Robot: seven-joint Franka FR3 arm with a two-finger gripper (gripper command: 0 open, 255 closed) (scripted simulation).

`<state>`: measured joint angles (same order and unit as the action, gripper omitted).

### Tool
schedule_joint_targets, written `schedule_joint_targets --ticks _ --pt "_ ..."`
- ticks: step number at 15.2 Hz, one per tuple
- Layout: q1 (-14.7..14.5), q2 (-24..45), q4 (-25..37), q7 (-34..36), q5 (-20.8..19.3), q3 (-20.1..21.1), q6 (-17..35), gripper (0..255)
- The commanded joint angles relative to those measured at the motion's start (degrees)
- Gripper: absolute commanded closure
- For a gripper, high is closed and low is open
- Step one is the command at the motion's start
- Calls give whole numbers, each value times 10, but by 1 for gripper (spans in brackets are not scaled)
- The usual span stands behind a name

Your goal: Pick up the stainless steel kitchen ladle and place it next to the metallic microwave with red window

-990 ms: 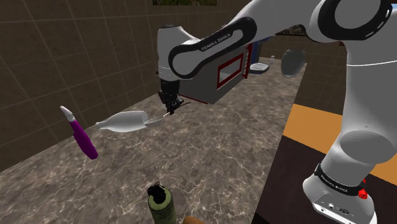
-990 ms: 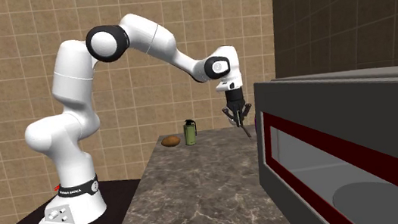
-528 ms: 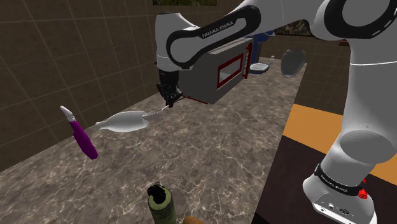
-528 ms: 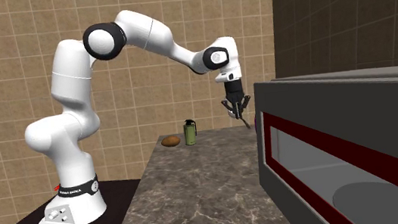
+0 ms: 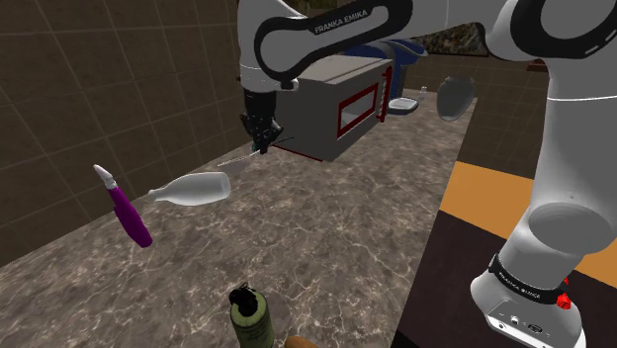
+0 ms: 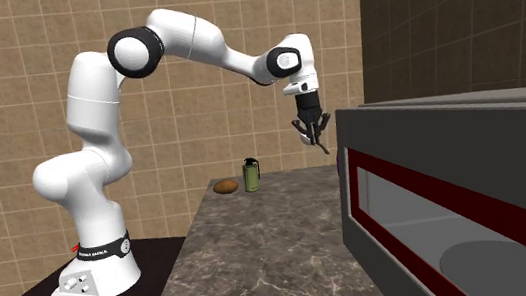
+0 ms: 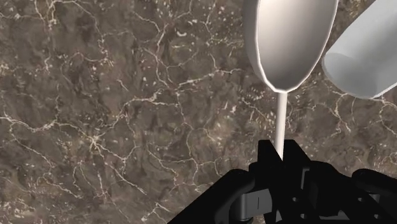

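The pale thin-handled ladle (image 7: 289,38) is clenched in the black gripper (image 7: 281,156); it is best carried level and lowered just beside the grey, red-windowed microwave (image 5: 341,104).

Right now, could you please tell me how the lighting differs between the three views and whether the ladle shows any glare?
Wrist view: the ladle is flat white, no glare, and I see no shadow of it on the counter. Shoulder view: dim, dark brown walls. Second exterior view: brighter, the tan tiled wall evenly lit.
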<state>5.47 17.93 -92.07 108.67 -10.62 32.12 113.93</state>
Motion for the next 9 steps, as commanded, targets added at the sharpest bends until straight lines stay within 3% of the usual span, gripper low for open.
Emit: schedule_joint_targets --ticks 1,9 --pt "0 -3 11 -2 2 1 -14 255" --pt "-4 -5 70 -6 6 3 -74 255"
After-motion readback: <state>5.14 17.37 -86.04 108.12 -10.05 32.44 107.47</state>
